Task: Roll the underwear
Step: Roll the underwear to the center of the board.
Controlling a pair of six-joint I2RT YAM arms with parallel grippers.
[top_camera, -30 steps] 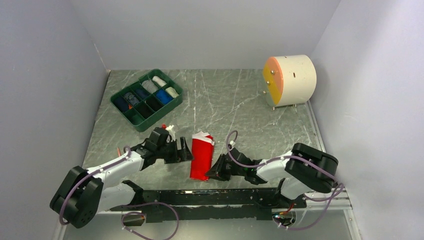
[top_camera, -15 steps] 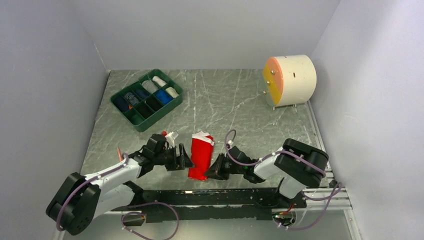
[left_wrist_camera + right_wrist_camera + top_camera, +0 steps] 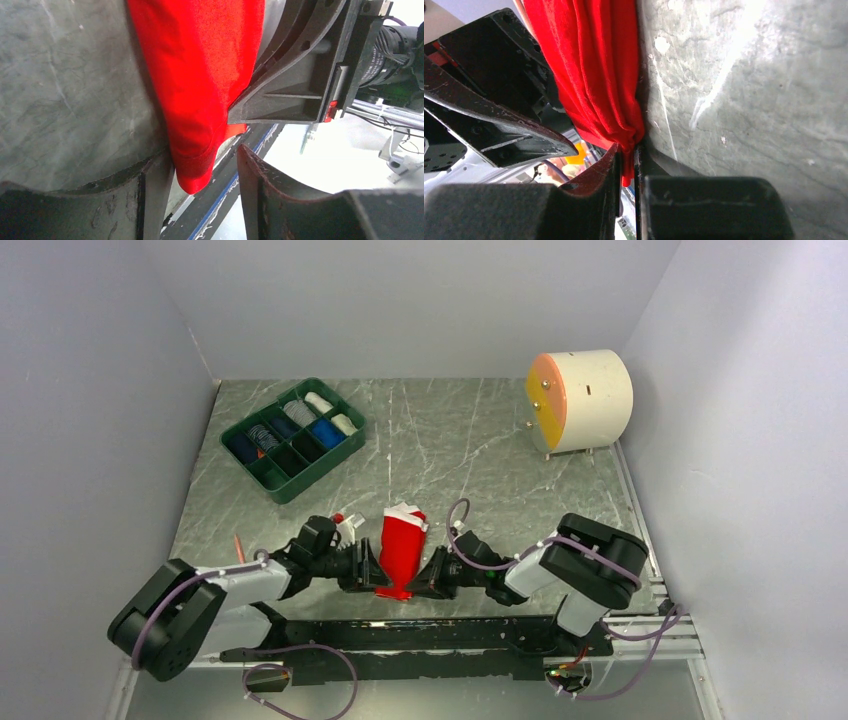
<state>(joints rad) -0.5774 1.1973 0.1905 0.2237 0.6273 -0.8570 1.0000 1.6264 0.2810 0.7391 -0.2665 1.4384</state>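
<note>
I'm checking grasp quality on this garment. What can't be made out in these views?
- Waistband print on the red cloth briefs: too small in the top view, past the frame edge in both wrist views.
- Grip contact, top view: masked by the bodies of the left gripper and right gripper.
- Contents of the green divided tray: too small, top view.

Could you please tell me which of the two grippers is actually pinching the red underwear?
The right gripper: its jaws are shut on the near end of the red underwear, whereas the left gripper has its jaws apart around it.
</note>
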